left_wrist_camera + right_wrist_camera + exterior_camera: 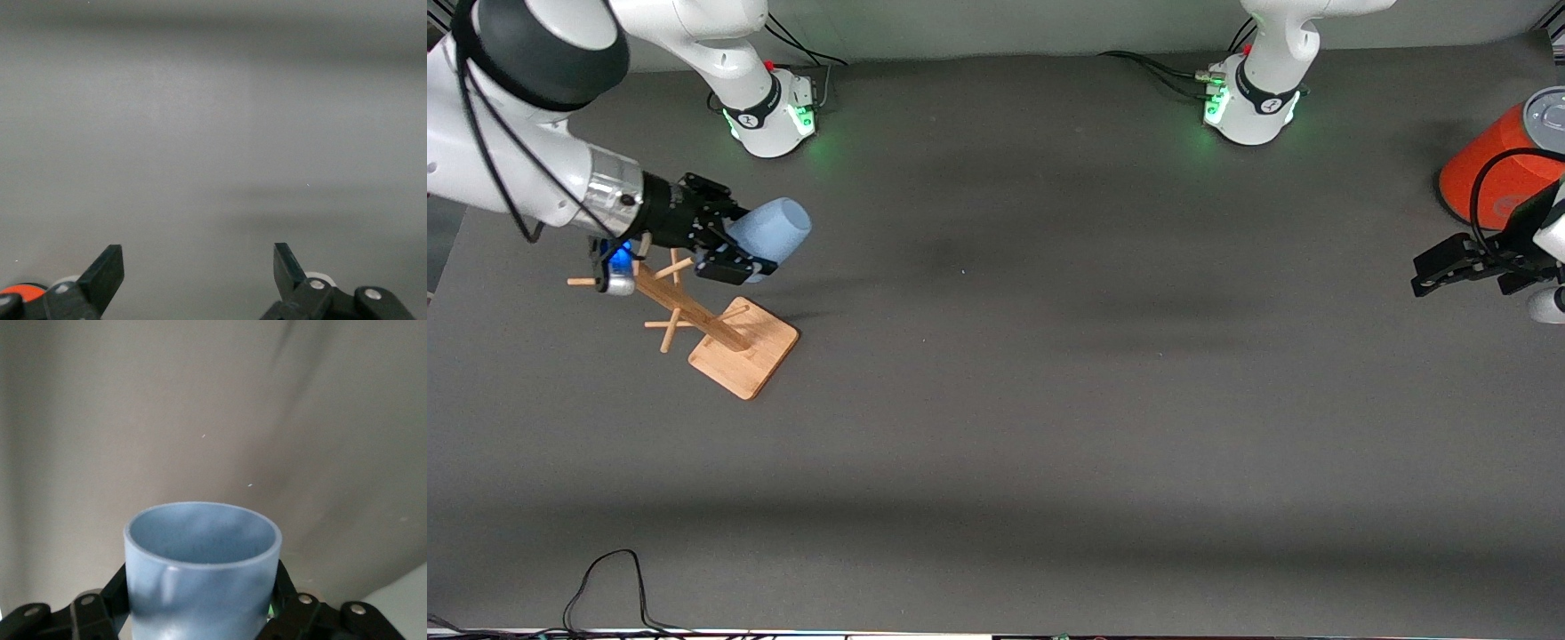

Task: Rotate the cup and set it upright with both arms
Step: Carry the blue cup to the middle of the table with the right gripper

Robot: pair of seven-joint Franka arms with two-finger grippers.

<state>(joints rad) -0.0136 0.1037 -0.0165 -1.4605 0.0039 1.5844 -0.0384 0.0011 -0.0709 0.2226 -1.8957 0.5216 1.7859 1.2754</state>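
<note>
Right gripper (734, 252) clamped on cup (772, 231), held on its side in air above wooden peg stand (734, 342), bottom pointing toward left arm's end of table (1049, 400). Left gripper (1449, 265) spread open, holding nothing, waiting just beside orange can (1489, 164).

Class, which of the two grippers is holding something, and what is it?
The right gripper, over the wooden rack, clamps the light blue cup; the left gripper is open and empty.

No text, label, brand, number or sign can be read anywhere.
</note>
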